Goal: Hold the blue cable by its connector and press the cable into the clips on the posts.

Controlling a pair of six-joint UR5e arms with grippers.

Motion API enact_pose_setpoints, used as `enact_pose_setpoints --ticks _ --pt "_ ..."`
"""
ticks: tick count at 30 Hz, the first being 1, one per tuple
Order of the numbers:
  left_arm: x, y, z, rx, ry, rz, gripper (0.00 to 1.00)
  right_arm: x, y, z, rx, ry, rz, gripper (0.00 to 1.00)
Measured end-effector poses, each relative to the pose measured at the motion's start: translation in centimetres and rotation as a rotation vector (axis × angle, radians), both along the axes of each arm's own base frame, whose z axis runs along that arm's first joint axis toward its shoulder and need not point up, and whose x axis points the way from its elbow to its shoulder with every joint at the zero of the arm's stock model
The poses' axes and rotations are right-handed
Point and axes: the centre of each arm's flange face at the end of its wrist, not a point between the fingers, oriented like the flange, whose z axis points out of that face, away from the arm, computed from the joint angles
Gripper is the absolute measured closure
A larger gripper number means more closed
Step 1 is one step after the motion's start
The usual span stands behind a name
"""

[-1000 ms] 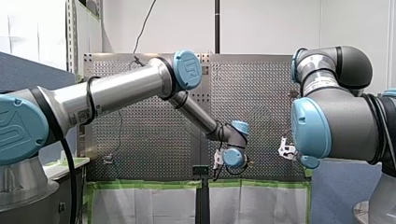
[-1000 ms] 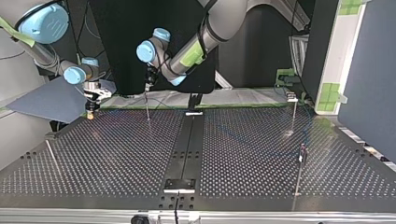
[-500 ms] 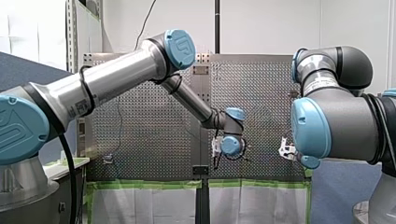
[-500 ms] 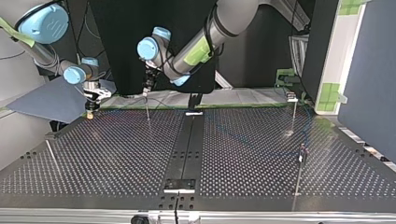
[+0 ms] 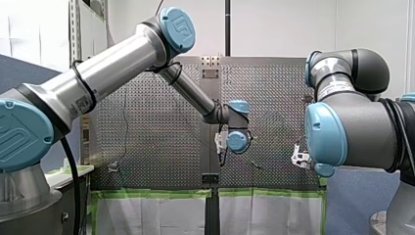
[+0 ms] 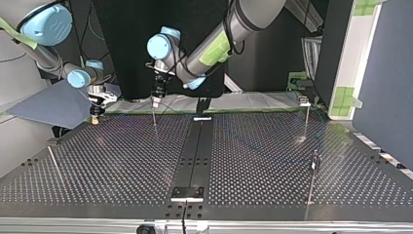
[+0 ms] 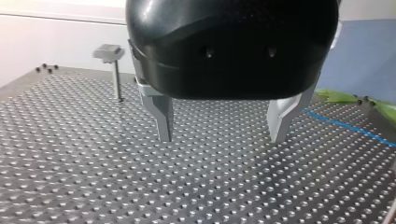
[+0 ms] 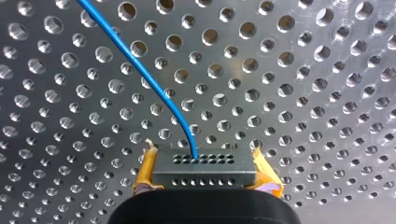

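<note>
Tabletop of perforated grey metal point(image 6: 122, 161) fills the top view, with a black strip point(image 6: 195, 146) running down its middle. The robot's left arm point(image 6: 229, 34), silver with pale blue joint caps, enters at that view's upper right and reaches past the middle. Its black gripper with metal fingers point(image 6: 156, 100) hangs just above a thin upright metal post point(image 6: 154, 117) near the tabletop's edge furthest from that camera. In the left wrist view this gripper point(image 7: 221, 137) stands open, its two fingers well apart with nothing between them. A metal post with a flat clip head point(image 7: 114, 70) stands beyond it, off to one side. The right arm point(image 6: 44, 29) comes in at the top view's upper left, and the right gripper point(image 6: 94, 118) is low over the tabletop's corner there. In the right wrist view its yellow pads point(image 8: 144, 172) are closed on a small dark rectangular connector point(image 8: 205, 175) with rows of holes, which is held crosswise between them. The thin blue cable point(image 8: 140, 70) leaves the connector's face midway between the pads and curves away ahead of the gripper, over the perforated surface.
</note>
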Motion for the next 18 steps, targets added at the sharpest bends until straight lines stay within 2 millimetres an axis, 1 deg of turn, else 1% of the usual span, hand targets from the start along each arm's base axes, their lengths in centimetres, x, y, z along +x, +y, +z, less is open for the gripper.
enact_pose_setpoints --ticks 18 --pt "-4.0 3.9 5.4 0.002 0.009 0.012 0.0 0.3 0.1 -0.3 0.003 0.001 0.004 1.0"
